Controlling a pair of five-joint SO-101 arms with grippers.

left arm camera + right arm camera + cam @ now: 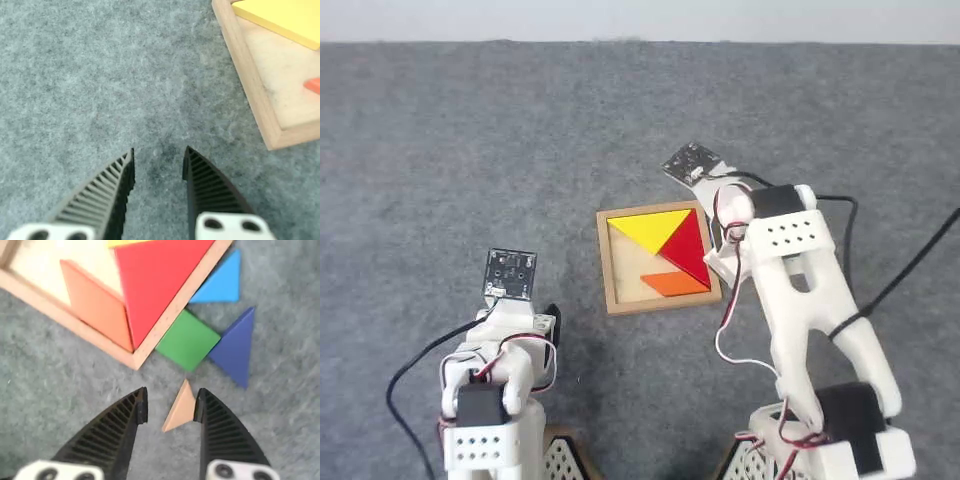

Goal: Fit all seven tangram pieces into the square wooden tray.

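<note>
the tan triangle (181, 407) is a thin, flat wooden piece, so probably light, stiff and smooth-faced. it lies flat on the grey carpet (60, 390) just off a corner of the square wooden tray (165, 332). lying so low, it offers only its thin edges. i judge the best hold is across 2 sides near its wide end, with the fingers pressed into the pile, since a pinch at the narrow tip would likely squirt it out. the right gripper (171, 397) straddles it with its jaws moderately apart and nothing clamped. one finger is at the piece's edge and the other stands off it. the left gripper (158, 152) is moderately parted over bare carpet and holds nothing, near the tray corner away from the loose pieces.

the right wrist view adds 3 pieces that lie under the arm in the high view. the green square (187, 339) sits against the rim, the dark blue triangle (235, 347) is beside it, and the light blue triangle (220, 282) lies along the rim. the high view gives the whole tray, with the yellow triangle (648, 230), red triangle (688, 248) and orange parallelogram (675, 284) seated, and bare wood toward the left arm's side.
</note>
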